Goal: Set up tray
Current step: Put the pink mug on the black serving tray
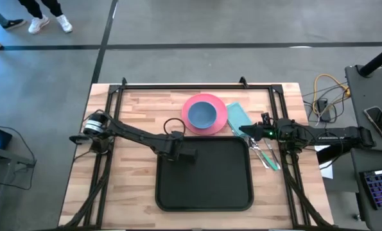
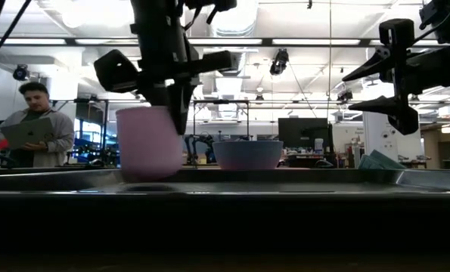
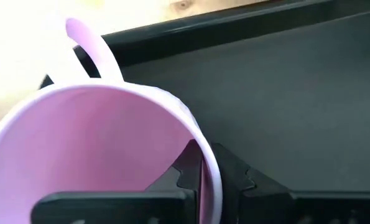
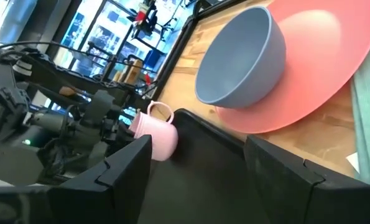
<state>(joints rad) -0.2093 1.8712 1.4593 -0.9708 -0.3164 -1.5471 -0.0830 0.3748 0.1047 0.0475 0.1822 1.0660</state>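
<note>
The black tray (image 1: 207, 186) lies at the table's near middle. A pink mug (image 2: 147, 143) stands upright in the tray's far-left corner and also shows in the right wrist view (image 4: 157, 134). My left gripper (image 1: 179, 149) comes down onto it and is shut on its wall; in the high view the gripper hides the mug. My right gripper (image 1: 247, 131) is open and hovers above the tray's far-right corner, touching nothing. It is raised in the low view (image 2: 387, 91). My left gripper holds the pink mug by its wall at the rim (image 3: 204, 177), on the right side, about a quarter turn from the handle (image 3: 91, 46). One finger is inside the mug and one outside (image 3: 234, 177). The fingers come from above, pointing down. The mug is upright, its base at the tray floor.
A round pink plate (image 1: 221, 120) with a blue bowl (image 1: 202, 114) on it sits just beyond the tray's far edge. A teal napkin (image 1: 239, 117) and cutlery (image 1: 266, 156) lie right of the tray. Most of the tray's floor is bare. A person (image 2: 35, 128) stands beyond the table.
</note>
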